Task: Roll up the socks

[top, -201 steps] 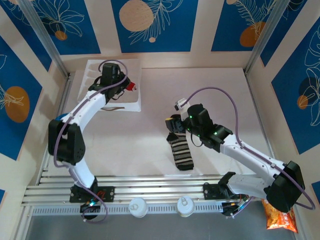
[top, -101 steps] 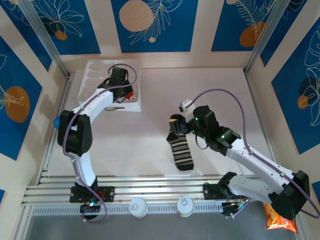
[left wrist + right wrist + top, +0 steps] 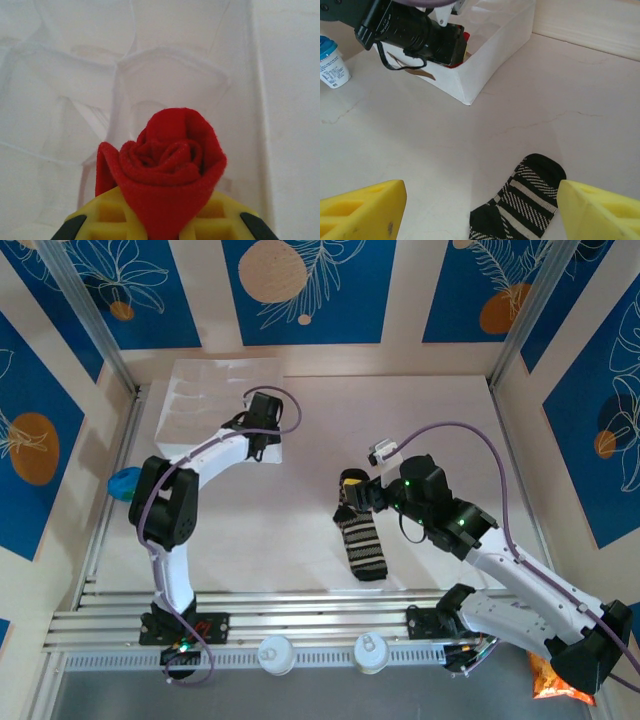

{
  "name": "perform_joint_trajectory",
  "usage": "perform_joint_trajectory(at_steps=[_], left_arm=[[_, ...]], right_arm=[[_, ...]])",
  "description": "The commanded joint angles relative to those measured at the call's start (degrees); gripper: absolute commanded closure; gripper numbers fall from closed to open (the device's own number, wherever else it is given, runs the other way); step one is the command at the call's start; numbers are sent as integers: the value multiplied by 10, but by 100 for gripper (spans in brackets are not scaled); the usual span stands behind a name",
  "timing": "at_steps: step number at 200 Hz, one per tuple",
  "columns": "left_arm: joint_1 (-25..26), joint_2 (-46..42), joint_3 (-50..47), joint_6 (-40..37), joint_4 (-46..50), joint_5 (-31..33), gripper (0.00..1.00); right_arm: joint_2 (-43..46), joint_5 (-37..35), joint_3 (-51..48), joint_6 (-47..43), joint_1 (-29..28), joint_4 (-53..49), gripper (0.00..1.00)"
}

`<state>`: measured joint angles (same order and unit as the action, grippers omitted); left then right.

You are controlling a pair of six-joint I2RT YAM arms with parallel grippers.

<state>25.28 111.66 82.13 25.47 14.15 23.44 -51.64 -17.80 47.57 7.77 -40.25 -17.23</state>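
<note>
Looking from above, the striped sock [image 3: 362, 540] lies toward the surface's near edge, and the tray [image 3: 200, 390] sits at its far-left corner.

Left wrist: the left fingers [image 3: 100, 220], almost closed, pinch the rolled red sock [image 3: 165, 160] over the tray.

Right wrist: the right fingers [image 3: 360, 210] stand wide and empty above the striped sock.

If it is released carelessly, the red roll may unwind.

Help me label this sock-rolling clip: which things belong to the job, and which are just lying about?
Job: red sock, rolled up; striped sock.
Lying about: white tray; blue-lidded cup; orange packet.
</note>
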Motion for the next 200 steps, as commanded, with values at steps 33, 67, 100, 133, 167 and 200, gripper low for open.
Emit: perform_joint_trajectory(at_steps=[33, 67, 100, 133, 167, 200], left_arm=[[24, -20, -18, -35, -18, 40, 100], [29, -18, -14, -42, 11, 29, 82], [29, -44, 4, 0, 68, 2, 46], [29, -68, 47, 46, 151, -29, 21], [24, -98, 88, 87, 203, -72, 12], [-14, -92, 125, 155, 260, -136, 30]], right_arm=[[-8, 16, 10, -2, 8, -6, 21], [-8, 15, 10, 1, 10, -8, 21], [-8, 14, 8, 4, 13, -10, 21], [-13, 12, 9, 3, 20, -4, 21], [-21, 19, 17, 0, 30, -2, 21], [-26, 29, 27, -1, 41, -10, 22]])
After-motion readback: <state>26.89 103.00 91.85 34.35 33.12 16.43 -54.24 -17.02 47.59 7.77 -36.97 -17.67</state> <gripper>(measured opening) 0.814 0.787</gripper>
